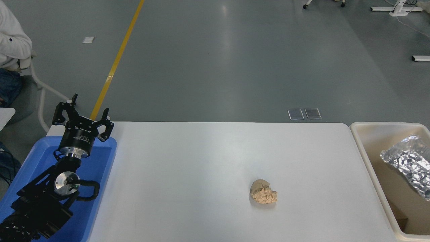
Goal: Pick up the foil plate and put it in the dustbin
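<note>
The foil plate (409,164), crinkled shiny silver, is inside the cream dustbin (364,144) at the table's right end, tilted, with nothing holding it. My left gripper (82,113) is parked at the lower left above the blue tray, its fingers spread open and empty. My right arm and gripper are out of view.
A crumpled tan paper ball (263,195) lies on the white table (215,161) right of centre. A shallow blue tray (97,168) sits at the table's left end under my left arm. A person in a white sleeve (11,40) sits at the far left.
</note>
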Available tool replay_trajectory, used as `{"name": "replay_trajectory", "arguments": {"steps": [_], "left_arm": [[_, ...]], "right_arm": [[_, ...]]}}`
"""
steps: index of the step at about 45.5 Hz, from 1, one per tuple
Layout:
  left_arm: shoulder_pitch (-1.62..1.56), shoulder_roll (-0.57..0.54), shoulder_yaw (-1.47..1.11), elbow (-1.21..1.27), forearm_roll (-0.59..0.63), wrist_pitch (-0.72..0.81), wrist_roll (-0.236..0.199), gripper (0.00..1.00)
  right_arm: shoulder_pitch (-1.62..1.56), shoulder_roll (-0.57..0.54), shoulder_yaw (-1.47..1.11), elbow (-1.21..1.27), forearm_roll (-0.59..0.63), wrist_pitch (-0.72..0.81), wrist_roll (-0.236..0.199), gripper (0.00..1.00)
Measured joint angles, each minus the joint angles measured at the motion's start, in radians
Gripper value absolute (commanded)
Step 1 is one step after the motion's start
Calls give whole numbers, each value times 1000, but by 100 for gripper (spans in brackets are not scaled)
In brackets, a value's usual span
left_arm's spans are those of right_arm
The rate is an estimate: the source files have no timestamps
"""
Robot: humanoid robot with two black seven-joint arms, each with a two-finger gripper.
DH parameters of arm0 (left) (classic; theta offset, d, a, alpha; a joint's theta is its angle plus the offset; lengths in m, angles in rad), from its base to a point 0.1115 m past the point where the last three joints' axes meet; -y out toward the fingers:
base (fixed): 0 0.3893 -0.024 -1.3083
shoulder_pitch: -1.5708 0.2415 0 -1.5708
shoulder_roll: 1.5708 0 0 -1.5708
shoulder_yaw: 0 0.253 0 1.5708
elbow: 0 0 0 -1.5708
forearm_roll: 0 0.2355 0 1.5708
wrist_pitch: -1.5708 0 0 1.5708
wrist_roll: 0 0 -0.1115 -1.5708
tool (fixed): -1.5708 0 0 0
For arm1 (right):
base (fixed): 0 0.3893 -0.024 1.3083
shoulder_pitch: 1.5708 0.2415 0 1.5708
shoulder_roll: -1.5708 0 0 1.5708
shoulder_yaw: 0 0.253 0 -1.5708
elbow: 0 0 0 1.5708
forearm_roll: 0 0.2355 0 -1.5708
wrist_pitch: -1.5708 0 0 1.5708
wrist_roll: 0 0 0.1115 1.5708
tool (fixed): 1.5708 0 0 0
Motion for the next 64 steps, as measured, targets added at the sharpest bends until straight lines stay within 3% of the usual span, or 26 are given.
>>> {"name": "replay_trajectory", "arguments": {"steps": [10,21,38,64], "left_arm": [[0,0,0,0,0,0,0,99],[0,0,0,0,0,0,0,99],[-1,0,0,-1,0,0,0,99],[0,0,1,0,0,0,0,99]], "right_arm": [[49,2,-33,12,-14,6,6,100],[283,5,-234,38,-64,47,12,100],[733,142,-444,163,-144,232,13,100],[1399,235,-697,836,-254,560,-1,100]]}}
